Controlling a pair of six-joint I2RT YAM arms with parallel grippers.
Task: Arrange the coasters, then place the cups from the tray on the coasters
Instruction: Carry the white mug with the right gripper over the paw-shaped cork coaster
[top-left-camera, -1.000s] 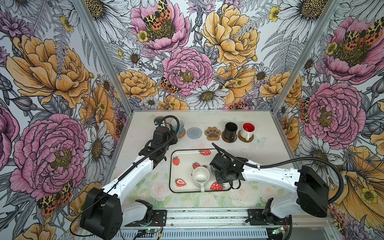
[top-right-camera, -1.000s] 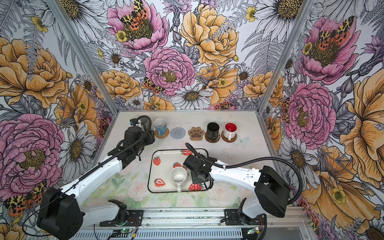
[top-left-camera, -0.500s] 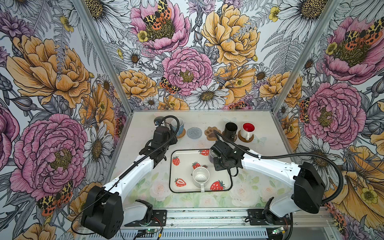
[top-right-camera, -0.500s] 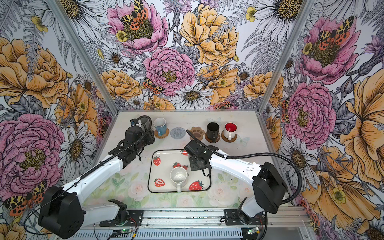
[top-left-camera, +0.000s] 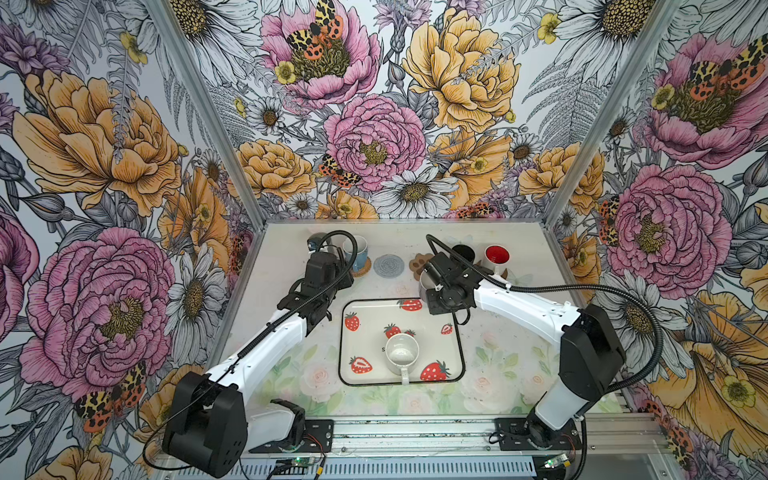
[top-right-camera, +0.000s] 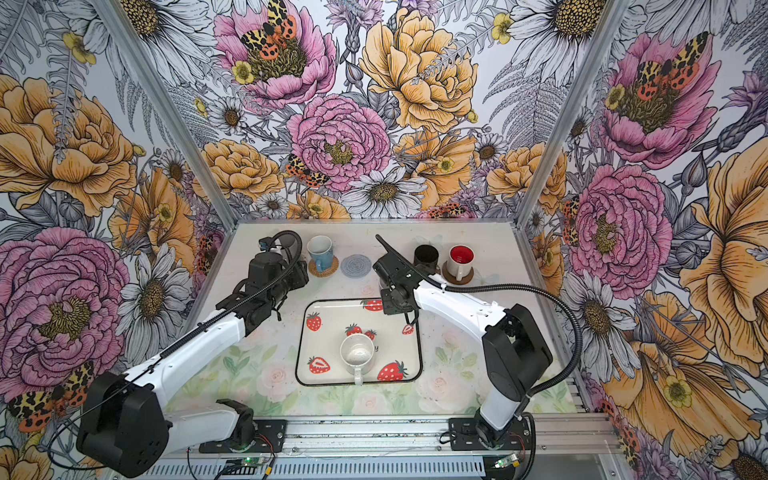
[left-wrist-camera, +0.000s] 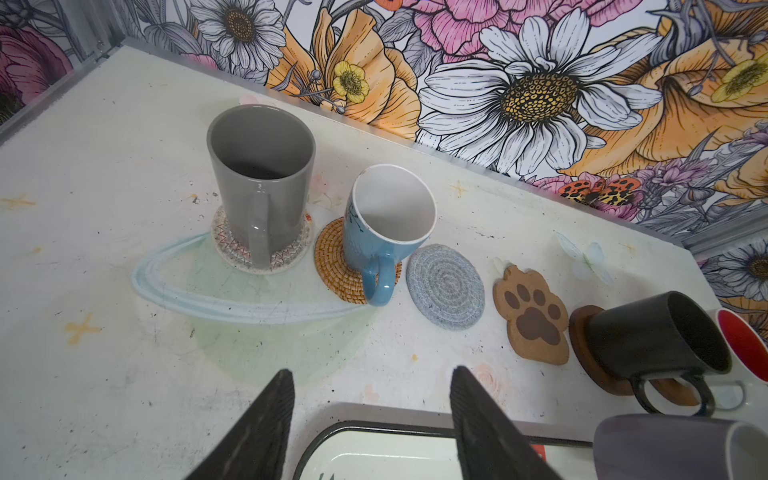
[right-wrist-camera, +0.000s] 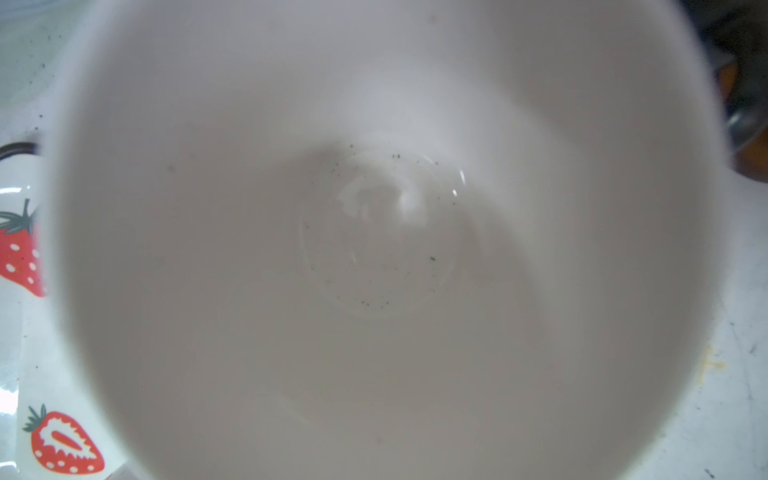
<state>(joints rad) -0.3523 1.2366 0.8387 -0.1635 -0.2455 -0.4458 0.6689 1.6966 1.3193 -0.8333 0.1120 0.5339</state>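
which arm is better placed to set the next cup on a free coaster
Right. The right gripper is shut on the lilac mug, close to the bare paw coaster. The left gripper hangs open and empty near the tray's far corner.

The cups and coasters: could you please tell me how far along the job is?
Done: the grey mug, light blue mug, black mug and red-lined mug each stand on a coaster. In hand: the right gripper holds the lilac mug. Left: the white mug on the tray; the grey woven coaster and paw coaster are bare.
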